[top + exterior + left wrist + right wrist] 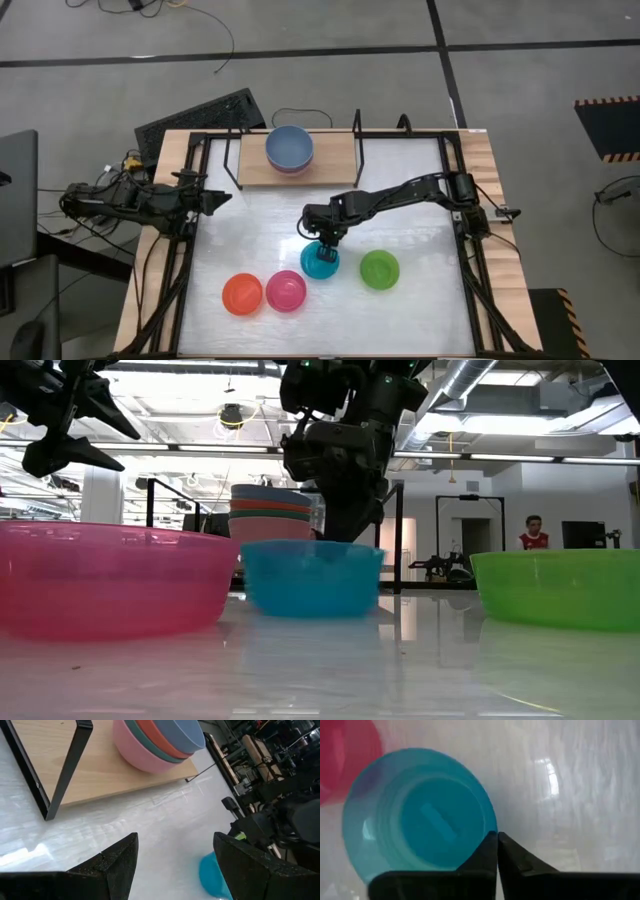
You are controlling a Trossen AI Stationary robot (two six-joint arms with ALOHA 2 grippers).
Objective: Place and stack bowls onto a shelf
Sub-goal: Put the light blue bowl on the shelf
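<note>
- I am looking at the teal bowl (320,260) sitting on the white tabletop (420,190), between the magenta bowl (285,291) and the lime bowl (379,270).
- I think it is light, thin plastic, hard and a bit slippery, so the rim is the best place to pinch.
- The right gripper (497,851) is sitting at the bowl's rim with its fingers pressed together, with almost no gap between them.
- They seem to be pinching the thin wall, but I cannot tell for sure.
- A stack of bowls with the grey-blue bowl (289,146) on top is resting on the shelf (335,165).
- The left gripper (175,865) is waiting open and empty near the shelf's left end.
</note>
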